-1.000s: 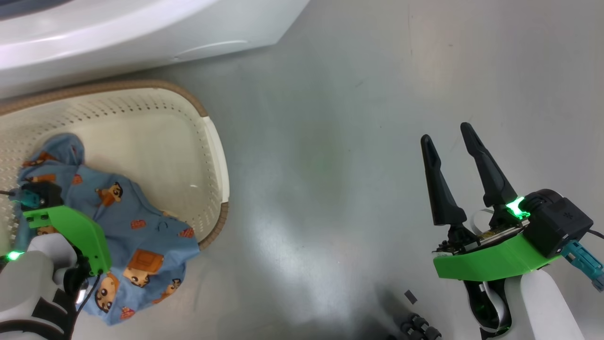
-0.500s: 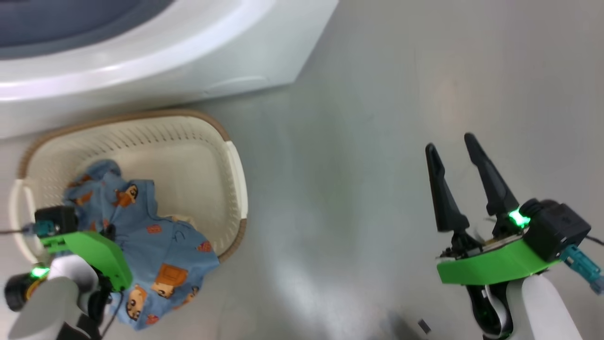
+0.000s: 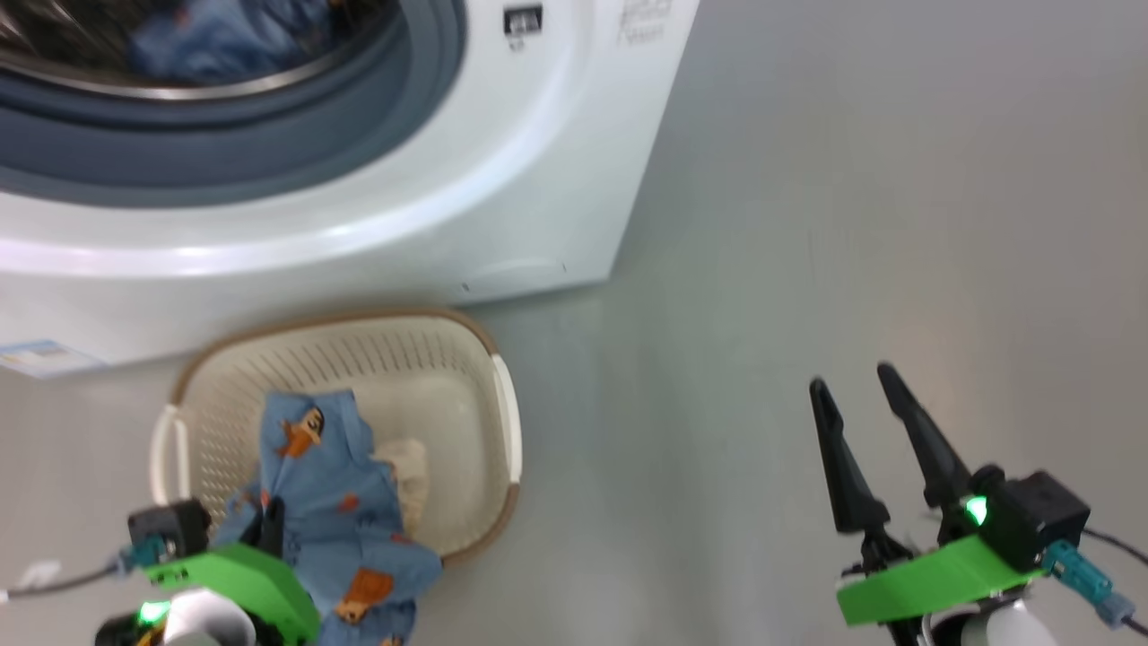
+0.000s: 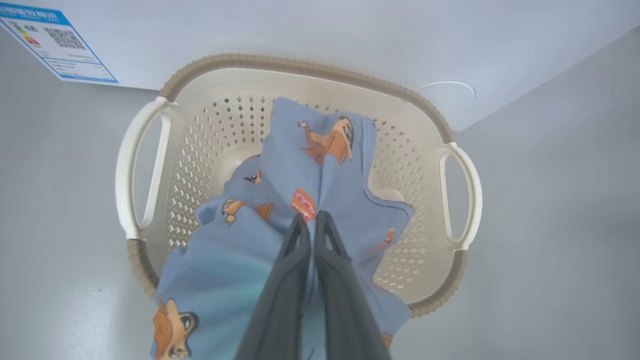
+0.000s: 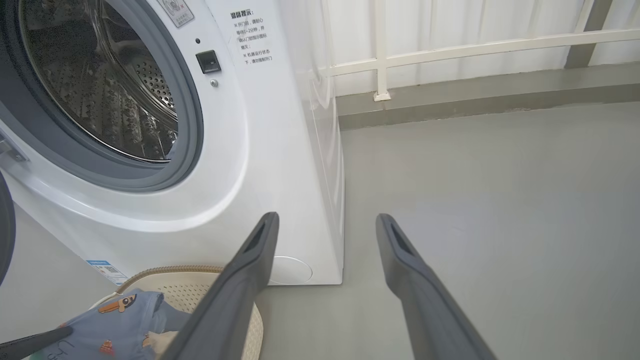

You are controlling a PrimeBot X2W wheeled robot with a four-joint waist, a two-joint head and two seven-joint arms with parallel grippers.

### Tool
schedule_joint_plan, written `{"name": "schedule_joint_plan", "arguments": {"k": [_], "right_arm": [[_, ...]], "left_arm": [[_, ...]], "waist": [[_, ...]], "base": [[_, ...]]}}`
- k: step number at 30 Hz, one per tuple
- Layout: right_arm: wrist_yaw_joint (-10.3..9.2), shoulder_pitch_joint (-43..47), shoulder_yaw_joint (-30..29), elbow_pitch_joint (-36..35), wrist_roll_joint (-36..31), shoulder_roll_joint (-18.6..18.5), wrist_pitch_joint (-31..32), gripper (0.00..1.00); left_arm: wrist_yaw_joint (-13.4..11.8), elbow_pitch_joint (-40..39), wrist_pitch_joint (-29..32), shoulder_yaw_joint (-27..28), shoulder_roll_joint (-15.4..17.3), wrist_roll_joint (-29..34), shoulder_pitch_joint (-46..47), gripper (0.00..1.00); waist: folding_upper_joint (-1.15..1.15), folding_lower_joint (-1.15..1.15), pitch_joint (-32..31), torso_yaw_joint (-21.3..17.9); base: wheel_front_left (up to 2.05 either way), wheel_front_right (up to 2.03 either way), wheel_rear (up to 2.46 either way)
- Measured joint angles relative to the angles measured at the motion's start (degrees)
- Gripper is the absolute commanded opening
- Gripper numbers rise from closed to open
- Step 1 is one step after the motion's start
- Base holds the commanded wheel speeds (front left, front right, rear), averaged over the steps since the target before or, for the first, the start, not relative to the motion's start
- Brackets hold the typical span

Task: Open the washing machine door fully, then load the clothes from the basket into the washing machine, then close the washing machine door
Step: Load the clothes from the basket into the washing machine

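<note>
- Fabric of the clothes [image 4: 320,165], light blue with orange-brown cartoon figures, sat pinched between the dark fingers of the left gripper [image 4: 311,220], whose tips were pressed together on a raised fold.
- That garment lay partly inside the basket [image 4: 300,62] and partly draped over the basket's near brown rim, on the robot's side.
- A little cream-white cloth [image 3: 408,467] lay on the basket's bottom, touching the blue garment's right side in the head view.
- The basket stood on the grey floor [image 3: 807,224], just in front of the washing machine [image 3: 502,179] and below its round mouth. A blue label [image 4: 55,42] showed on the white front near one white handle [image 4: 125,170].
- The mouth stood uncovered, with the grey rubber ring [image 5: 192,125] and the perforated steel drum [image 5: 110,85] in plain sight. A blurred blue shape [image 3: 215,36] lay inside the drum in the head view.
- The right gripper [image 3: 850,378] hung over bare floor, well apart from the basket and to the right of the machine, its two long fingers spread wide.
- A white railing [image 5: 450,50] ran along the wall behind the machine in the right wrist view.
</note>
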State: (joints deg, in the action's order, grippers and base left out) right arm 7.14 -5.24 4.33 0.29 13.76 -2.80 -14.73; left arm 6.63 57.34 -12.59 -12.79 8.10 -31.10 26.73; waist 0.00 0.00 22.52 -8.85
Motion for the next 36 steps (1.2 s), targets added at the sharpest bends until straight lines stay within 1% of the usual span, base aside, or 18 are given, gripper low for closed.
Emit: {"name": "schedule_joint_plan", "arguments": {"k": [6, 11, 13, 22, 30, 35, 36], "right_arm": [[0.00, 3.9, -0.3, 0.4, 0.0, -0.1, 0.0, 1.00], [0.00, 6.6, -0.5, 0.6, 0.0, -0.8, 0.0, 1.00], [0.00, 7.5, -0.6, 0.6, 0.0, -1.1, 0.0, 1.00], [0.00, 10.9, -0.8, 1.0, 0.0, -2.0, 0.0, 1.00], [0.00, 12.4, -1.0, 1.0, 0.0, -2.4, 0.0, 1.00], [-0.01, 13.2, -1.3, 1.2, 0.1, -2.8, 0.0, 1.00], [0.00, 13.8, -1.4, 1.3, 0.1, -2.9, 0.0, 1.00]], "left_arm": [[-3.3, -7.9, -1.1, 1.0, -0.6, -0.5, -7.5, 0.00], [-6.9, -17.2, -1.6, 2.4, -0.9, -0.5, -14.8, 0.00], [-7.9, -20.8, -1.6, 2.7, -1.0, -0.5, -17.8, 0.00], [-12.6, -36.5, -1.6, 3.2, -1.0, 2.4, -28.4, 0.00], [-14.5, -47.1, -1.6, 3.3, -1.3, 5.5, -33.9, 0.00], [-14.6, -50.5, -1.6, 3.2, -1.3, 6.9, -36.7, 0.00], [-14.9, -51.3, -1.6, 3.2, -1.3, 7.4, -37.1, 0.00]], "waist": [[0.00, 0.00, -6.3, 1.2], [0.00, 0.00, -11.3, 2.2], [0.00, 0.00, -13.1, 2.5], [0.00, 0.00, -19.7, 4.0], [0.00, 0.00, -23.4, 5.2], [0.00, 0.00, -25.1, 5.7], [0.00, 0.00, -25.4, 5.7]], "base": [[0.00, 0.00, 0.00], [0.00, 0.00, 0.00], [0.00, 0.00, 0.00], [0.00, 0.00, 0.00], [0.00, 0.00, 0.00], [0.00, 0.00, 0.00], [0.00, 0.00, 0.00]]}}
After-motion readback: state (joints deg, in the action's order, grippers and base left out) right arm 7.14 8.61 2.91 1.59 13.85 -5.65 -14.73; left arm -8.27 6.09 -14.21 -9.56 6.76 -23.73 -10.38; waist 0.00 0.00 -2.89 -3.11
